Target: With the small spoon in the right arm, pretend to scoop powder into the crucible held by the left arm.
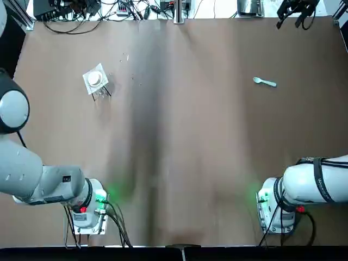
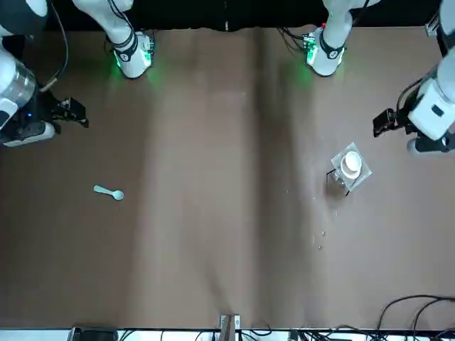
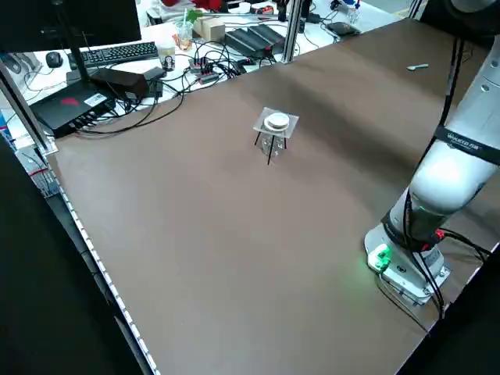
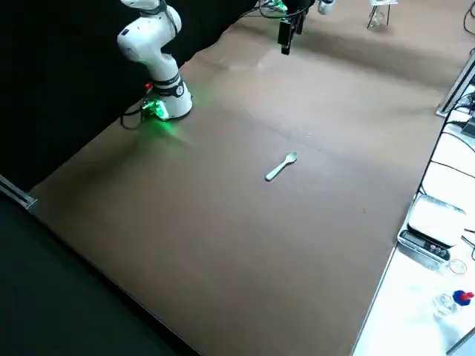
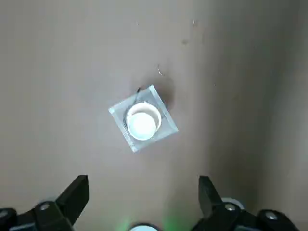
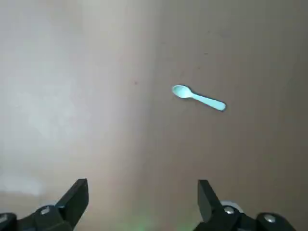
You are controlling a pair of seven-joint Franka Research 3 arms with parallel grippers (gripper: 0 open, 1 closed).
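Observation:
A small white crucible (image 1: 95, 79) sits in a clear square stand on the table's far left; it also shows as the crucible (image 5: 142, 120) in the left wrist view. A pale blue small spoon (image 1: 265, 82) lies flat at the far right, seen too as the spoon (image 6: 198, 98). My left gripper (image 5: 142, 186) hangs open high above the table, on the base side of the crucible and apart from it. Over on the other side, my right gripper (image 6: 142, 187) is open and raised, short of the spoon. Neither holds anything.
Both arm bases (image 1: 89, 209) (image 1: 274, 209) glow green at the near edge. Cables, a keyboard and lab items (image 3: 117, 55) crowd the bench beyond the table's far edge. A scale (image 4: 427, 226) stands off the table past its far edge, toward the right.

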